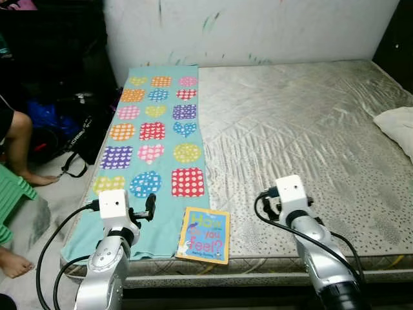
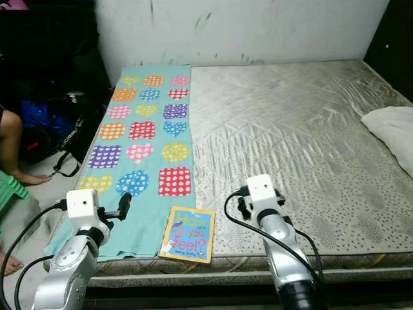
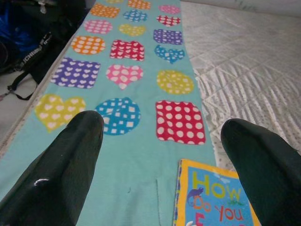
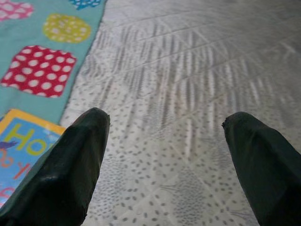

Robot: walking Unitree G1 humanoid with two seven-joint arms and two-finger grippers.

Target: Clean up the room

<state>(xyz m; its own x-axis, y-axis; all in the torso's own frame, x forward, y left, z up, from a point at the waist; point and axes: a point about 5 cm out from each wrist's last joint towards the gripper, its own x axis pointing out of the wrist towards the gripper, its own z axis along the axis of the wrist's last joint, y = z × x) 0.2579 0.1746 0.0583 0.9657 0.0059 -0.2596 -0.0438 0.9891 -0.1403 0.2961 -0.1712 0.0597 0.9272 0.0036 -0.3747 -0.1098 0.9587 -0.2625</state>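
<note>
Nearest, at the left: left gripper (image 3: 162, 141) raised over the front end of a teal blanket (image 1: 155, 139), fingers (image 3: 66, 155) spread wide, nothing between them

Further left, on the floor beside the bed: a person's bare leg and foot (image 1: 19, 152), a green plastic stool (image 1: 11, 194), a black bag with straps (image 1: 74, 139) against the dark corner

Teal blanket laid lengthwise along the left edge of the mattress (image 1: 310, 129), printed with dotted hearts, circles and squares in orange, red, purple, yellow and blue; front end hanging a little over the mattress edge

Just right of the left gripper: a children's book (image 1: 204, 235), yellow-bordered with a blue cover reading "How Do You Feel?", lying flat at the front edge of the mattress, its left part on the blanket, its right part on the bare quilted surface

Right of the book: right gripper (image 4: 164, 141) hovering over the grey speckled mattress, fingers (image 4: 70, 160) likewise wide apart and holding nothing

Far right, at the mattress edge: a white crumpled cloth (image 1: 397, 126)

Behind it all: a scuffed white wall (image 1: 258, 29)
</note>
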